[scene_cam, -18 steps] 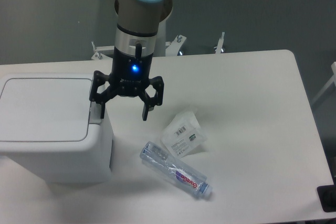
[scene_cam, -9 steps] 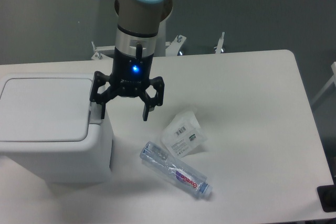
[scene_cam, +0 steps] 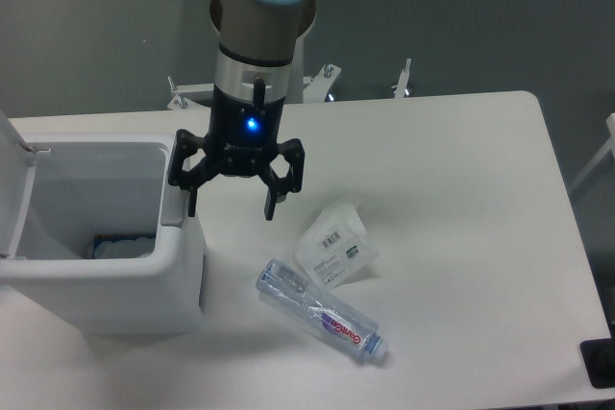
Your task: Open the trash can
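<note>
The white trash can (scene_cam: 125, 280) stands at the table's left side. Its lid (scene_cam: 13, 180) is swung up at the far left, and the inside shows with something pale at the bottom (scene_cam: 123, 248). My gripper (scene_cam: 231, 208) hangs open and empty over the can's right rim. Its left finger (scene_cam: 188, 201) is at the grey push tab (scene_cam: 173, 206); its right finger (scene_cam: 270, 203) hangs over the table beside the can.
A clear plastic bottle (scene_cam: 320, 311) lies on the table right of the can. A crumpled white packet with a label lies just above it. Metal clamps (scene_cam: 323, 77) sit at the table's far edge.
The trash can lid was flat and shut in both earlier frames; now it stands swung up at the left and the can is open. My gripper has barely moved.
</note>
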Robot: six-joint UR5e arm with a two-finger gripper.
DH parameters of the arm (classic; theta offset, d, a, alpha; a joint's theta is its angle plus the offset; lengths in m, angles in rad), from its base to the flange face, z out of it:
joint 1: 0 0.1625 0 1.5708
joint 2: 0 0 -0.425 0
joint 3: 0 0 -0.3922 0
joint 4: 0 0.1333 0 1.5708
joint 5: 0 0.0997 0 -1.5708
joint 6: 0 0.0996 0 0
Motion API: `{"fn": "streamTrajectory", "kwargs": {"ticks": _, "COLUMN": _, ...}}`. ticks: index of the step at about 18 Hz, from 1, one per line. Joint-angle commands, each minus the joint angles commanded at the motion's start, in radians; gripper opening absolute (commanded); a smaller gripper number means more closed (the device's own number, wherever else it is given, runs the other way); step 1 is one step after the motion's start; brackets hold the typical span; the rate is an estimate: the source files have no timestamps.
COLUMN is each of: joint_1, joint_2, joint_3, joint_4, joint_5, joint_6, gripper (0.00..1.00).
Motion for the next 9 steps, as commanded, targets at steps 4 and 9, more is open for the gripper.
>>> {"fn": "streamTrajectory", "kwargs": {"ticks": 4, "joint_1": 0.066, "joint_2": 0.035, "joint_3": 0.003, "joint_4": 0.002, "joint_5": 0.003, "joint_6": 0.014, "gripper": 1.00}}
{"fn": "streamTrajectory", "kwargs": {"ticks": 9, "joint_1": 0.156, "joint_2": 0.035, "joint_3": 0.014, "joint_4": 0.008, "joint_5": 0.089, "joint_6": 0.083, "gripper": 1.00}}
